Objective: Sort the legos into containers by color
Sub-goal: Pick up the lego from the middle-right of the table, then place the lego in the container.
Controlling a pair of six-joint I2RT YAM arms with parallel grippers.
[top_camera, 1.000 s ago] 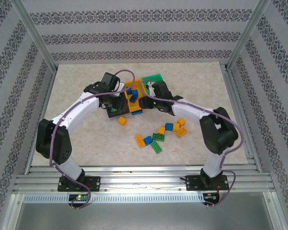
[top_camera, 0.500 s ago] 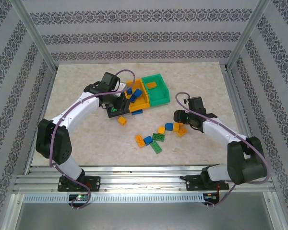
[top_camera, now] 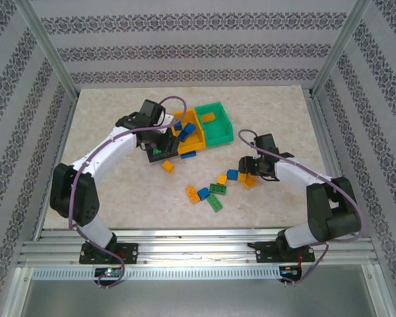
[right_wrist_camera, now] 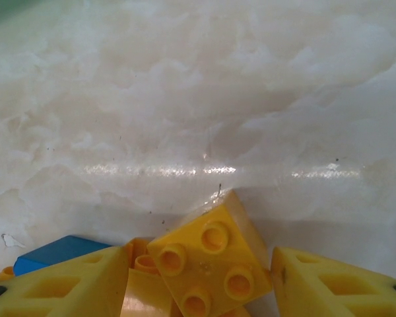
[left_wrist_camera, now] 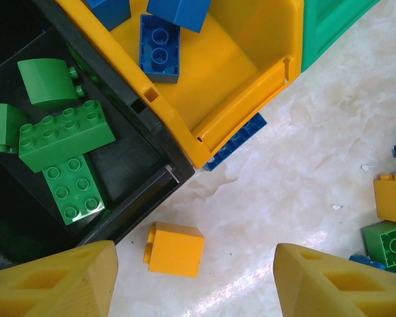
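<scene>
The containers stand in a row: the black bin (top_camera: 156, 156) holds green legos (left_wrist_camera: 65, 135), the orange-yellow bin (top_camera: 193, 137) holds blue legos (left_wrist_camera: 160, 47), and the green bin (top_camera: 216, 133) holds one yellow brick. My left gripper (top_camera: 162, 150) hangs open at the black bin's near corner. In the left wrist view its gripper (left_wrist_camera: 195, 256) straddles a yellow brick (left_wrist_camera: 176, 248) lying on the table without touching it. My right gripper (top_camera: 249, 173) is low over the loose legos, and it (right_wrist_camera: 199, 259) is open with a yellow studded brick (right_wrist_camera: 211, 261) between its fingers.
Loose legos (top_camera: 213, 191) in green, blue and yellow lie scattered in front of the bins. A blue brick (left_wrist_camera: 236, 140) is wedged under the orange-yellow bin's near edge. Further yellow and green bricks (left_wrist_camera: 391, 218) lie to the right. Aluminium frame posts (top_camera: 320, 79) border the marbled table (top_camera: 119, 198).
My right arm has swung from above the bins back to the right and come down onto the loose yellow brick. The left arm has stayed put.
</scene>
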